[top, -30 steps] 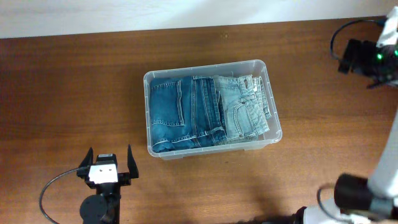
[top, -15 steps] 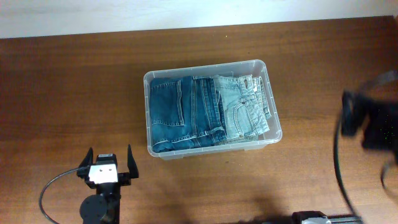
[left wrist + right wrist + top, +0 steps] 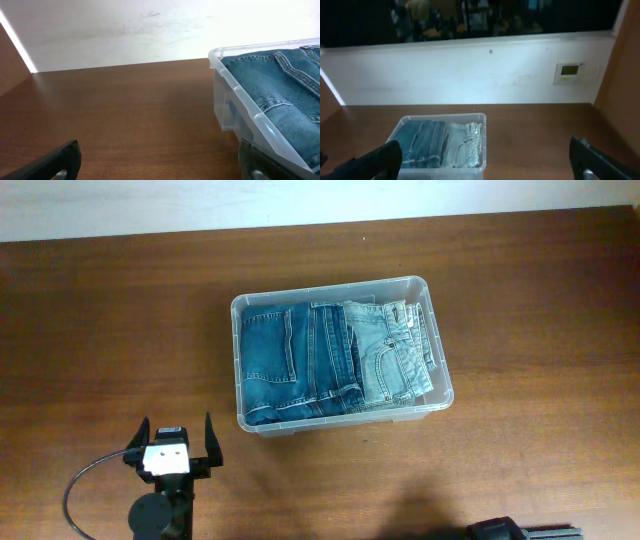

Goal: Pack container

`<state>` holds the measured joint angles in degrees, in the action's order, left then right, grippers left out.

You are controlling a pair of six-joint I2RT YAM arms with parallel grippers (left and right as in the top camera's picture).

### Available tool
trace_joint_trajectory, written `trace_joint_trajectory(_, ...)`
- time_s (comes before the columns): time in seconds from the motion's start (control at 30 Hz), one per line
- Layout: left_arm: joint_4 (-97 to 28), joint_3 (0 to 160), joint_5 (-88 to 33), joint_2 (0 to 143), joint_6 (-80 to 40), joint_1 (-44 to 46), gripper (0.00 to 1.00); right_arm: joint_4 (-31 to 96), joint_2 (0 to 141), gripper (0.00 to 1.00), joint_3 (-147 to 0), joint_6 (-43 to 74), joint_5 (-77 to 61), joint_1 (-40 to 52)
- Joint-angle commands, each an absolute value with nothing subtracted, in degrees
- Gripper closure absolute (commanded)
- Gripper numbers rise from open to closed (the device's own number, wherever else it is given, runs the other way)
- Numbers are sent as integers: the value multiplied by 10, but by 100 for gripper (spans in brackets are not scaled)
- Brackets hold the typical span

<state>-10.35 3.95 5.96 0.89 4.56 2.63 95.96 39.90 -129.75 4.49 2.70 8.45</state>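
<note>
Overhead: left fingers [image 3: 209,438] spread wide, empty, bare bench [image 3: 100,330] all round; bin [image 3: 335,283] of jeans [image 3: 300,360] ahead-right, its edge apart. Right fingers [image 3: 375,162] wide, empty, bin ahead

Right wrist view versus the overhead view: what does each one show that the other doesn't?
Only the right wrist view shows a small panel on the wall and the right fingers, spread wide. Only the overhead view shows the left fingers, also open, and a looped cable. Both show the clear container of folded jeans on the wooden table.
</note>
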Motion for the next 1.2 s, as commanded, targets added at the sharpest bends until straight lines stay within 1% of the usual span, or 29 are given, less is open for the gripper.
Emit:
trace_joint_trajectory(0.0,-101,31,53,4,55,23,1,961,339,2,-1247,49,17,90)
trace_joint_trajectory(0.17,-101,31,53,4,55,23,1,958,246,2,-1164,49,-1,90)
trace_joint_trajectory(0.33,-101,31,53,4,55,23,0,956,184,2,-1080,49,-5,90)
trace_joint_trajectory(0.47,-101,31,53,4,55,23,0,908,130,1,-981,49,-7,90)
trace_joint_trajectory(0.7,-101,31,53,4,55,23,1,734,41,1,-764,49,-6,90)
trace_joint_trajectory(0.8,-101,31,53,4,55,23,1,630,2,2,-650,49,-6,90)
trace_joint_trajectory(1.0,-101,31,53,4,55,23,0,471,3,2,-508,49,-6,90)
trace_joint_trajectory(1.17,-101,31,53,4,55,23,0,278,3,2,-365,47,-6,90)
